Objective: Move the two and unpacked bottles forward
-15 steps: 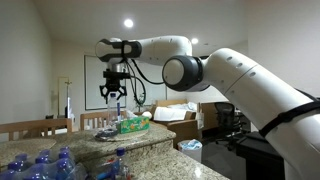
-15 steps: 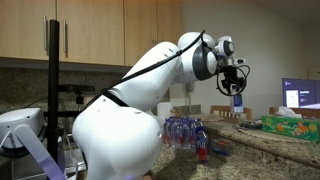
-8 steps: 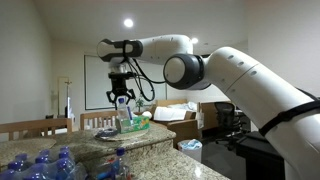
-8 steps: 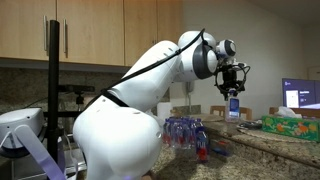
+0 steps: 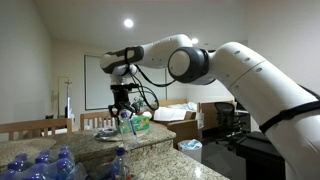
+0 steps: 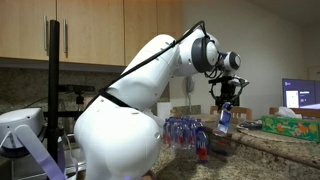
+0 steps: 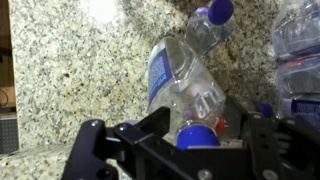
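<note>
Between the jaws, low in the wrist frame, I am clamping a bottle (image 7: pixel 170 80) just under its blue cap (image 7: pixel 200 134). Its long axis is pointing straight away from them, up-frame toward the granite worktop (image 7: pixel 70 70). Beyond its base, at upper right, a second bottle (image 7: pixel 218 14) is standing; I am judging mine nearly set down.

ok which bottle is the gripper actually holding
The bottle whose blue cap sits between the gripper fingers in the wrist view. The other loose bottle stands untouched on the counter beyond it; the rest are in the pack.
</note>
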{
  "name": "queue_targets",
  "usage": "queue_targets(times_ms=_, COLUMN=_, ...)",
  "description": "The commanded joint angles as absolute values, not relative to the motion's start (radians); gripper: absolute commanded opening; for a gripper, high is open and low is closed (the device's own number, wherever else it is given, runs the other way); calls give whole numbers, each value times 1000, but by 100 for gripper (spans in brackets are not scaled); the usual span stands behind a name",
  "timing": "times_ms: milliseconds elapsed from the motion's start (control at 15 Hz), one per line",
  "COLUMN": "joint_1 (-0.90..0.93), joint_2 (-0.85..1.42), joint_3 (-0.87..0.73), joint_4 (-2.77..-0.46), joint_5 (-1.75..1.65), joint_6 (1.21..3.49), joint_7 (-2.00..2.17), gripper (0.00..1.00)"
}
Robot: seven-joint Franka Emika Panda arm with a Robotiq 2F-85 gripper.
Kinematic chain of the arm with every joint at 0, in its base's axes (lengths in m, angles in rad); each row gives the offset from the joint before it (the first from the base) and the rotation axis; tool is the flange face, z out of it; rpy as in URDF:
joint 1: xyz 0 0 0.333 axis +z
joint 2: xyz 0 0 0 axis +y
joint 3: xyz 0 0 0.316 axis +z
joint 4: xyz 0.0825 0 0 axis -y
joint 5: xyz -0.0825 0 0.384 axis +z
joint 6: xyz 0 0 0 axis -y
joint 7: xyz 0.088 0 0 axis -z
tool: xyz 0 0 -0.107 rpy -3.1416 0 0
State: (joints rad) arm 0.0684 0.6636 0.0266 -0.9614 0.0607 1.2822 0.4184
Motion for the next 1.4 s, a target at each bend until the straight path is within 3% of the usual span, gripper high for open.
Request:
queue_targets(times_ms=0, joint_1=76, joint_2=534, joint_3=30, joint_4=-1202, joint_5=104, joint_6=1419, joint_7=475, gripper=38)
queue_targets(times_ms=400, joint_1=137, joint_2=380, joint_3=11, joint_4=-1460, joint_5=69, joint_6=1762, joint_7=524, gripper=38)
queue_targets(times_ms=933, joint_1=157, joint_2=187, joint_3=26, joint_4=-1839, joint_5=68, joint_6=1963, joint_7=539, gripper=38)
queue_targets(times_ms=1333, joint_1=144, joint_2=90, joint_3=-1, joint_4=-2001, joint_5=-72, joint_6=2156, joint_7=722, gripper=38)
